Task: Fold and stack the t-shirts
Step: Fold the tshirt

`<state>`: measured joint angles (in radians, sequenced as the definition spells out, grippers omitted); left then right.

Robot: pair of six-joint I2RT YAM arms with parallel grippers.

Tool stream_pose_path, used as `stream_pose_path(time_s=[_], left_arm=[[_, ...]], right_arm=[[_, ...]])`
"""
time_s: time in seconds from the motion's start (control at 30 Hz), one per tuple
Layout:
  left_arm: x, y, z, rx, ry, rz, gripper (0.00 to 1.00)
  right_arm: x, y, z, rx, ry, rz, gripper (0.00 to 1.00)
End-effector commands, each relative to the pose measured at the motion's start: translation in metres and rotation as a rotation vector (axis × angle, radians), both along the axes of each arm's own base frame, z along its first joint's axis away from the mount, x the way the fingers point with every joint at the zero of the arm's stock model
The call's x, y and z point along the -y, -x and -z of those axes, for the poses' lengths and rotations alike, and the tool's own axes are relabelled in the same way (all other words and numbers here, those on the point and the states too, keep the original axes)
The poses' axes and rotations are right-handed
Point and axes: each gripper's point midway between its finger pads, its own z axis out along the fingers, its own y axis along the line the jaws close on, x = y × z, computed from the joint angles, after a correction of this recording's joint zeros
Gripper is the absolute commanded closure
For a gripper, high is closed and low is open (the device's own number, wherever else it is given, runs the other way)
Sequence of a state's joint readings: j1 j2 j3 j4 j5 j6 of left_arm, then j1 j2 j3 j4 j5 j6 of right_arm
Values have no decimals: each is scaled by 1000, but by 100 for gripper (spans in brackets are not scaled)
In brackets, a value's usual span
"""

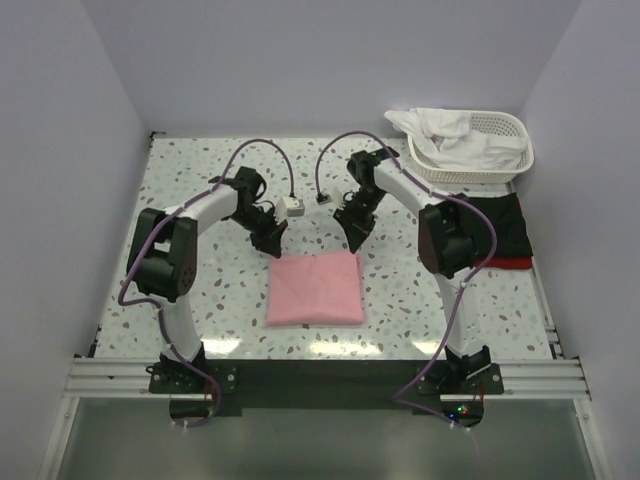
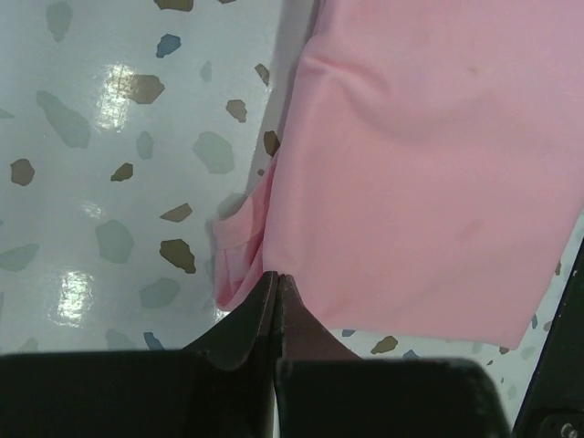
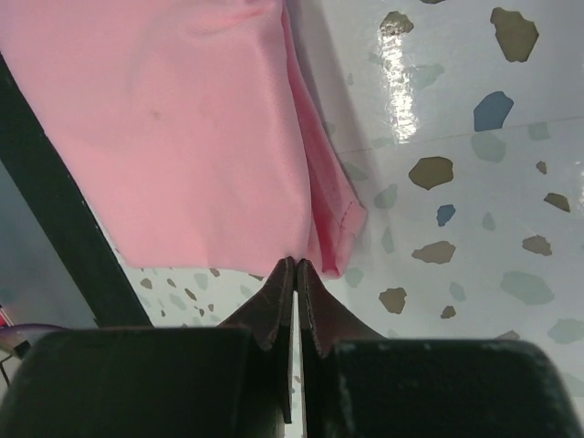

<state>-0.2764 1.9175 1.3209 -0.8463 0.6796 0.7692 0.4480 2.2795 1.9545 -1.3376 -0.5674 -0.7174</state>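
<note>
Terrazzo table (image 1: 200,300): pale and speckled, it lies under both pincers and carries everything else.
Pink t-shirt (image 1: 315,288): folded into a flat, near-square shape, it lies on the table just on the near side of both pincers, with its far edge at their tips. The left wrist view shows its cloth (image 2: 420,182) spreading away to the right of the tips. The right wrist view shows its cloth (image 3: 182,137) spreading away to the left.
Basket (image 1: 505,150): white plastic lattice, at the far right corner, well beyond and to the right of the right pincer.
Black t-shirt (image 1: 500,225): folded flat on the table, to the right of the right pincer and on the near side of the basket.
White t-shirt (image 1: 445,135): crumpled in the basket and spilling over its left rim. I cannot tell how many garments there are.
Red t-shirt (image 1: 510,263): only a strip shows, under the near edge of the black t-shirt.
Left pincer (image 1: 272,240): fingers pressed together (image 2: 276,278), pinching the pink t-shirt's far edge at its left corner, where the folded layers bunch a little.
Right pincer (image 1: 357,238): fingers pressed together (image 3: 297,265), pinching the same edge at the right corner, beside a stitched hem.
</note>
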Motion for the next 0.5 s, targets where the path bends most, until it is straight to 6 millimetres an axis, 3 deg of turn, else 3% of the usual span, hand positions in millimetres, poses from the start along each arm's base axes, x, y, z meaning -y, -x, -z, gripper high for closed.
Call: stream_pose_path(time_s=[0.0, 0.17, 0.3, 0.47], left_arm=[[13, -3, -46, 61, 109, 30, 100], [18, -5, -64, 92, 148, 25, 100], [19, -15, -56, 93, 138, 7, 100], [22, -32, -40, 82, 117, -42, 100]], right_arm=[[8, 17, -45, 24, -18, -37, 100], [26, 17, -32, 44, 32, -50, 100], [40, 2, -11, 64, 80, -20, 100], [50, -9, 1, 88, 108, -19, 100]])
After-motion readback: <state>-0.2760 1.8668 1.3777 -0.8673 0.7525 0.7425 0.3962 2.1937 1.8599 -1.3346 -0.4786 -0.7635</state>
